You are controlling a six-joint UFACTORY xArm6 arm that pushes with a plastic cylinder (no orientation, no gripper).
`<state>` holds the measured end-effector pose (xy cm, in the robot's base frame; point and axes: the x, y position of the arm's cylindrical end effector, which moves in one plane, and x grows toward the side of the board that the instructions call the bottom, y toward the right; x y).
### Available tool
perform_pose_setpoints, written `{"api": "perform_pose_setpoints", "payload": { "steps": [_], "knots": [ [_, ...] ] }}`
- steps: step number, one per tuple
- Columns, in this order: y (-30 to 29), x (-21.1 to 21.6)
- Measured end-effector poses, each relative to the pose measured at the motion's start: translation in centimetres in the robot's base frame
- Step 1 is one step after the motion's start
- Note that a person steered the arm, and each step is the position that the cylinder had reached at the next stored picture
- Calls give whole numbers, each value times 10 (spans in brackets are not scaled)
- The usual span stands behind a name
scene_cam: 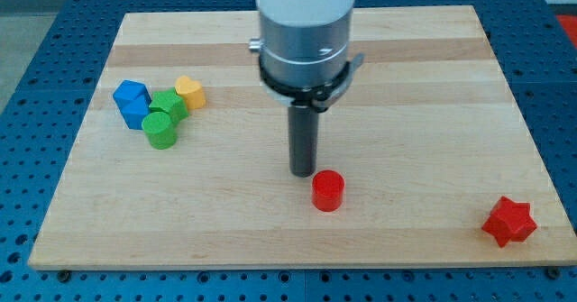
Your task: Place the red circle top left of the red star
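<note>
The red circle (328, 191) is a short cylinder lying low on the board, a little right of centre. The red star (509, 222) lies near the board's bottom right corner, far to the right of the circle and slightly lower. My tip (302, 173) is the lower end of the dark rod; it stands just to the upper left of the red circle, close to it or touching its edge.
A cluster of blocks lies at the view's left: a blue block (132, 103), a green star-like block (169, 105), a green cylinder (161, 131) and a yellow heart (190, 92). The wooden board (406, 77) rests on a blue perforated table.
</note>
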<state>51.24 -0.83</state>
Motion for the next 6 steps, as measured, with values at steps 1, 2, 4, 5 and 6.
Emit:
{"api": "perform_pose_setpoints", "payload": {
  "steps": [1,2,4,5,6],
  "knots": [
    [-7,2],
    [-7,36],
    [89,37],
    [153,34],
    [153,34]
  ]
}}
